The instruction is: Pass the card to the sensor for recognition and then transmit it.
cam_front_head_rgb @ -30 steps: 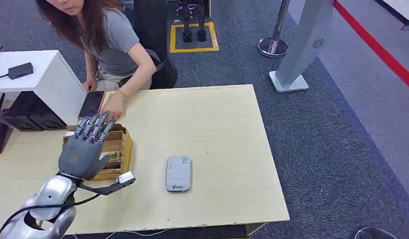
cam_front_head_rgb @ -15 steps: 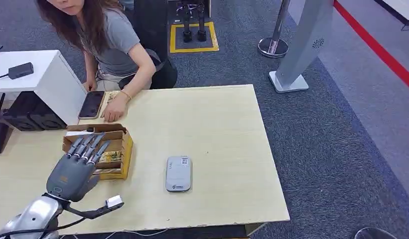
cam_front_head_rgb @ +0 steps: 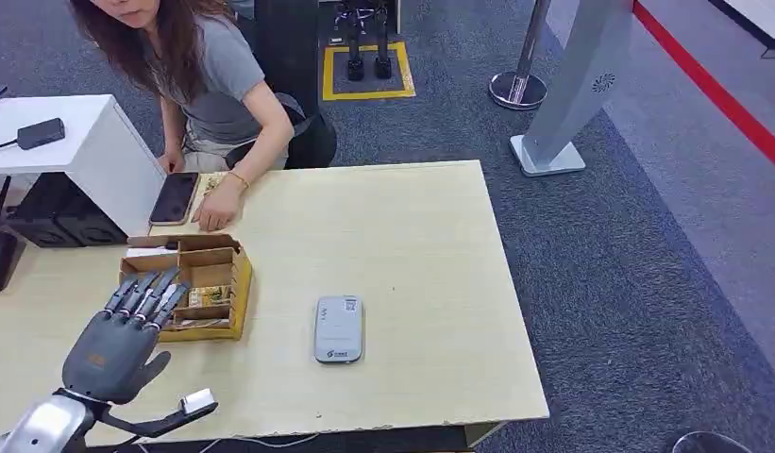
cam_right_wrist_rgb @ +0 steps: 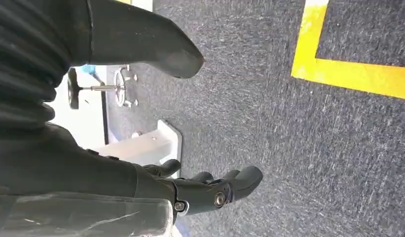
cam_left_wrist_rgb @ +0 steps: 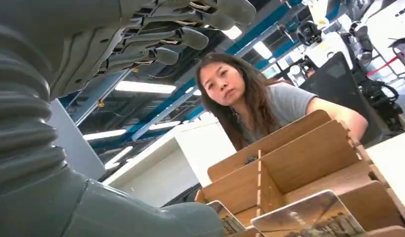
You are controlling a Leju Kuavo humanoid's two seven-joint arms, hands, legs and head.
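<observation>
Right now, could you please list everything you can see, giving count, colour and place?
Table: one, pale wood, centre.
Card box: one, brown cardboard with compartments, left part of table.
Cards: at least two, printed, standing in the box.
Sensor: one, grey, flat on table right of the box.
Phone: one, dark, far left table edge by the person's hand.
White cabinet: one, left of table.
Stanchion base: one, silver, on the carpet.
Person: one, grey shirt, behind table.
Left hand: grey, fingers apart, near side of box, holding nothing.
Right hand: dark, hanging over carpet, holding nothing.
</observation>
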